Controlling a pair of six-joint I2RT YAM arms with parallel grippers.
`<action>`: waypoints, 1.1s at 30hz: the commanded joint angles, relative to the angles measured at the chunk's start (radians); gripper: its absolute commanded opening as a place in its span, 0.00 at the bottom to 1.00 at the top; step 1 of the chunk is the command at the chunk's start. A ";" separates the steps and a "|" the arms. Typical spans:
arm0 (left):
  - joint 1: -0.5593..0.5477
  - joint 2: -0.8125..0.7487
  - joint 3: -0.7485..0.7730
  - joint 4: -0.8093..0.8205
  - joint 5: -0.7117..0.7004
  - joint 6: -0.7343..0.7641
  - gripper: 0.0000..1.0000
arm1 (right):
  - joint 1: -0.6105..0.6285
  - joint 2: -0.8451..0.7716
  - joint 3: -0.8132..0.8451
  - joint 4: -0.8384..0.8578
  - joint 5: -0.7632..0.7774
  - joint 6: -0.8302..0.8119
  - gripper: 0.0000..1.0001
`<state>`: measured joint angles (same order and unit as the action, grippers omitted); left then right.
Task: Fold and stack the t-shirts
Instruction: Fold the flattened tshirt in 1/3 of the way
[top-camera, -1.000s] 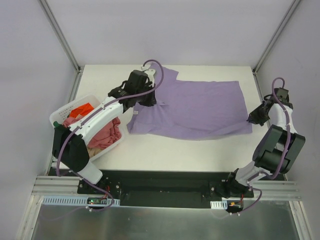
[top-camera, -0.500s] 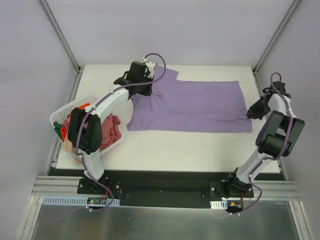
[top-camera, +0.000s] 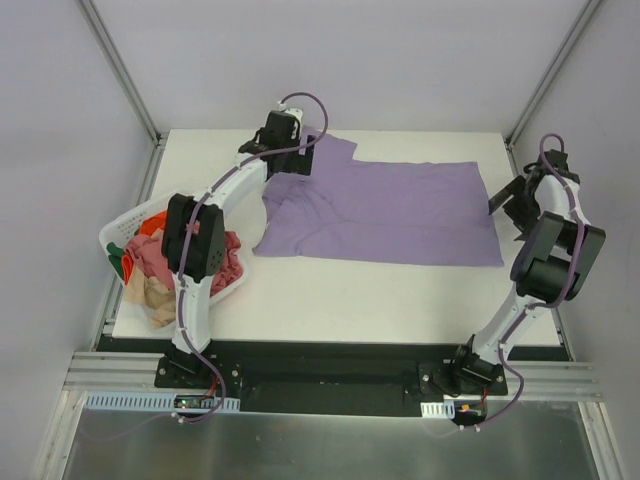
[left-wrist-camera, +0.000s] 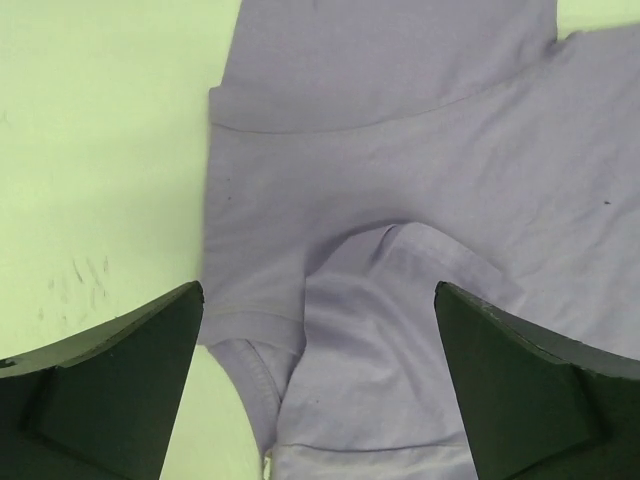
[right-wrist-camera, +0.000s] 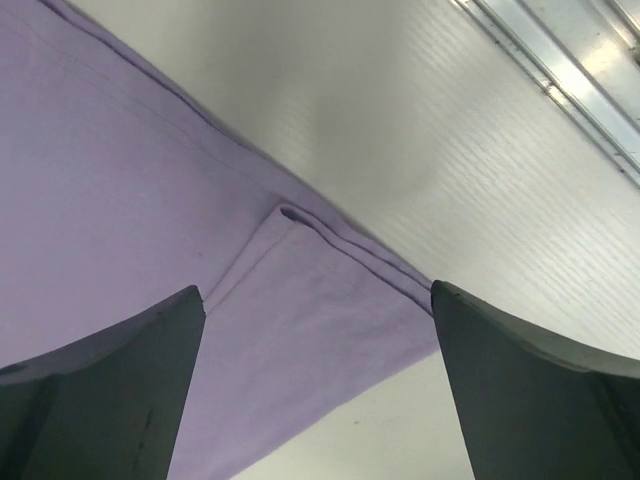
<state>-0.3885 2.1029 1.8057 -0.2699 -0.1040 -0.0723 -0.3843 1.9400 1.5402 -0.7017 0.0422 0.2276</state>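
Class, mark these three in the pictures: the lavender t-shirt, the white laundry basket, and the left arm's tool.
lavender t-shirt (top-camera: 400, 210), top external view, middle of its spread body.
laundry basket (top-camera: 120, 228), top external view, white outer rim.
left tool (left-wrist-camera: 315, 290), left wrist view, midway between its open fingertips.

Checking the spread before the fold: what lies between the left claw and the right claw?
The lavender t-shirt, spread flat, fills the stretch between the left claw and the right claw, as the top view shows.
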 joint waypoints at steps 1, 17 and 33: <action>0.003 -0.147 -0.026 -0.012 -0.039 -0.105 0.99 | 0.030 -0.169 -0.055 -0.016 0.050 -0.052 0.97; -0.004 -0.207 -0.442 -0.011 0.342 -0.397 0.99 | 0.200 -0.001 -0.094 0.030 -0.128 -0.244 0.96; -0.070 -0.507 -0.979 -0.031 0.288 -0.526 0.99 | 0.088 -0.347 -0.555 0.028 0.082 -0.068 0.96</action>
<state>-0.4068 1.6882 0.9657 -0.1661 0.2272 -0.5453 -0.2684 1.7451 1.1004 -0.6453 0.0147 0.0788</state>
